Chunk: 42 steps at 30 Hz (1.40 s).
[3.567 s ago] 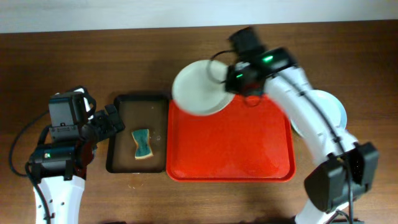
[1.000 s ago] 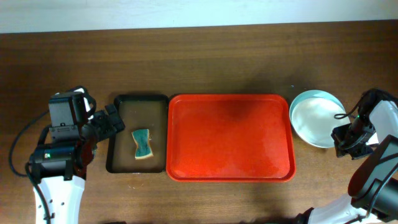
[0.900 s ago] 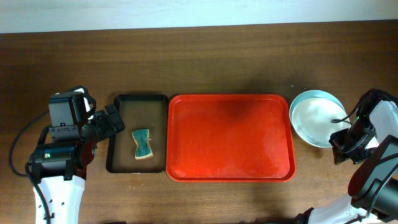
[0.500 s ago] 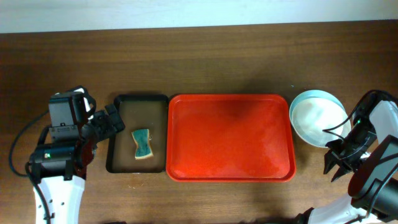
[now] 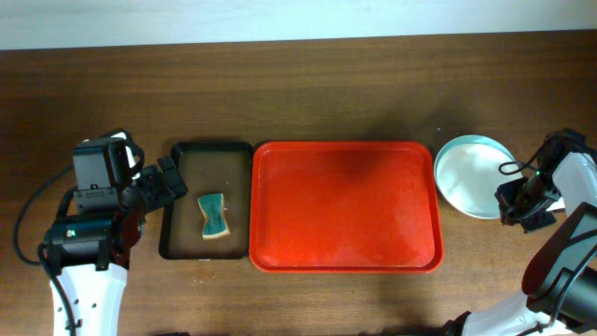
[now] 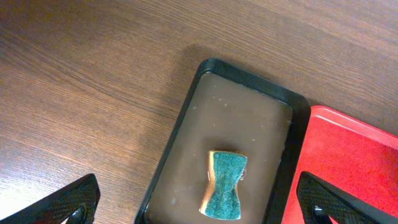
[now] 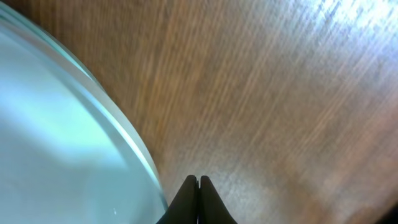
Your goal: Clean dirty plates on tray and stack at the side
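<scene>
The red tray [image 5: 345,205] lies in the middle of the table with nothing on it. The plates [image 5: 469,175] are stacked on the table to the right of it: a white one on top, with a pale blue-green rim showing under it. In the right wrist view the stack's rim [image 7: 106,118] fills the left side. My right gripper [image 5: 519,203] is shut and empty just right of the stack, with its fingertips [image 7: 199,185] low over bare wood. My left gripper [image 5: 171,183] is open and empty by the black tray's left side.
A narrower black tray [image 5: 177,201] left of the red tray holds a green and yellow sponge [image 5: 213,215]. In the left wrist view the sponge [image 6: 225,183] lies between my wide-open left fingers [image 6: 71,200]. A pale wall runs along the far table edge.
The right gripper carried the white plate from the tray's far edge onto the stack on the right. It then drew back open and has now returned shut beside the stack. The left arm is still.
</scene>
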### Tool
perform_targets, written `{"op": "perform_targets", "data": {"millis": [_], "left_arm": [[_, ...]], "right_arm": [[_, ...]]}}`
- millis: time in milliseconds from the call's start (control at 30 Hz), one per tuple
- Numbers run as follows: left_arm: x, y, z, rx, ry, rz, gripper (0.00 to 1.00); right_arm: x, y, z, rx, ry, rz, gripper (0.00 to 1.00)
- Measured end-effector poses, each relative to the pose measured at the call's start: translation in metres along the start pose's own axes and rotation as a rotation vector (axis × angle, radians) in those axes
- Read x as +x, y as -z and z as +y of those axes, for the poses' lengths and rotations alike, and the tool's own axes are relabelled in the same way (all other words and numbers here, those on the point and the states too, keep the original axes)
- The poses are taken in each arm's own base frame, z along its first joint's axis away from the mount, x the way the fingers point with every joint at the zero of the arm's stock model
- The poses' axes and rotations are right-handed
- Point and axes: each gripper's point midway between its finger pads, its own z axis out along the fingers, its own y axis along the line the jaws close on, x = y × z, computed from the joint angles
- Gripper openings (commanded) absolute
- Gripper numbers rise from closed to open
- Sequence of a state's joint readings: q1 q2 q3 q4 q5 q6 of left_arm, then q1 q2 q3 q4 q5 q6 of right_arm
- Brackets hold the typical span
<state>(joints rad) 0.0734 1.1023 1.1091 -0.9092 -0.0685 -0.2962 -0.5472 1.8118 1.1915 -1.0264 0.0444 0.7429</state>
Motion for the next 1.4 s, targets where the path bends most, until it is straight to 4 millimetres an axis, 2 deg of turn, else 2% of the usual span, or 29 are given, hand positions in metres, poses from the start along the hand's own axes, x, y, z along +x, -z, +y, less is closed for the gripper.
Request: {"op": "perform_targets", "data": {"millis": [200, 300, 367, 533, 600, 667, 767, 800, 833, 867, 933, 1400], "left_arm": [[0.000, 0.000, 0.000, 0.000, 0.000, 0.000, 0.99], [0.000, 0.000, 0.000, 0.000, 0.000, 0.000, 0.99], [0.000, 0.000, 0.000, 0.000, 0.000, 0.000, 0.99], [0.000, 0.000, 0.000, 0.000, 0.000, 0.000, 0.99], [0.000, 0.000, 0.000, 0.000, 0.000, 0.000, 0.99], [0.000, 0.000, 0.000, 0.000, 0.000, 0.000, 0.99], [0.000, 0.000, 0.000, 0.000, 0.000, 0.000, 0.99], [0.000, 0.000, 0.000, 0.000, 0.000, 0.000, 0.99], [0.000, 0.000, 0.000, 0.000, 0.000, 0.001, 0.99], [0.000, 0.000, 0.000, 0.000, 0.000, 0.000, 0.99], [0.000, 0.000, 0.000, 0.000, 0.000, 0.000, 0.99], [0.000, 0.000, 0.000, 0.000, 0.000, 0.000, 0.99]], "right_arm": [[-0.021, 0.002, 0.020, -0.081, -0.019, -0.087, 0.04], [-0.015, 0.001, 0.014, -0.055, 0.041, -0.062, 0.04], [0.004, 0.000, 0.005, -0.031, 0.144, 0.020, 0.04], [0.050, 0.013, 0.019, -0.196, 0.420, 0.225, 0.04], [0.068, 0.030, 0.026, -0.308, 0.544, 0.269, 0.04], [0.085, 0.057, 0.031, -0.437, 0.670, 0.269, 0.04], [0.105, 0.093, 0.025, -0.536, 0.769, 0.232, 0.04], [0.110, 0.105, 0.023, -0.564, 0.797, 0.201, 0.09], [0.115, 0.113, 0.019, -0.577, 0.811, 0.187, 0.50], [0.121, 0.125, 0.014, -0.594, 0.827, 0.158, 0.98], [0.124, 0.134, 0.011, -0.609, 0.849, 0.117, 0.98], [0.124, 0.134, 0.011, -0.610, 0.862, 0.115, 0.98]]}}
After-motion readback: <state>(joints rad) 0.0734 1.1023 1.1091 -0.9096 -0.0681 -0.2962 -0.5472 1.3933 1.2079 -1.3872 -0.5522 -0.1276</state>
